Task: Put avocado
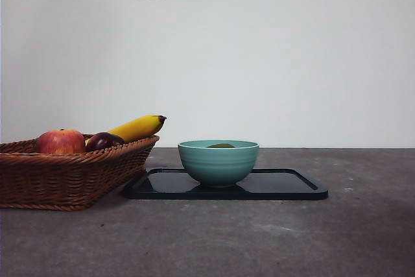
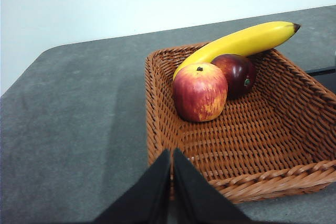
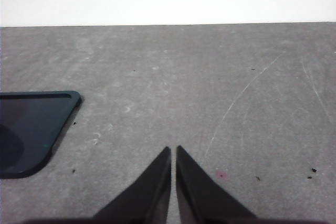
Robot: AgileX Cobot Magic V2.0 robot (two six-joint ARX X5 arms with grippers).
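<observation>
The avocado [image 1: 221, 145] lies inside the teal bowl [image 1: 218, 162]; only its dull green top shows above the rim in the front view. The bowl stands on a black tray [image 1: 285, 186]. My left gripper [image 2: 171, 153] is shut and empty, above the near edge of the wicker basket [image 2: 247, 145]. My right gripper [image 3: 173, 150] is shut and empty over bare table, to the right of the tray's corner [image 3: 31, 129]. Neither arm shows in the front view.
The wicker basket [image 1: 65, 173] stands left of the tray and holds a red apple [image 1: 60, 141], a dark plum [image 1: 104, 141] and a banana [image 1: 137, 128]. They also show in the left wrist view: apple [image 2: 199, 92], plum [image 2: 239, 74], banana [image 2: 236, 43].
</observation>
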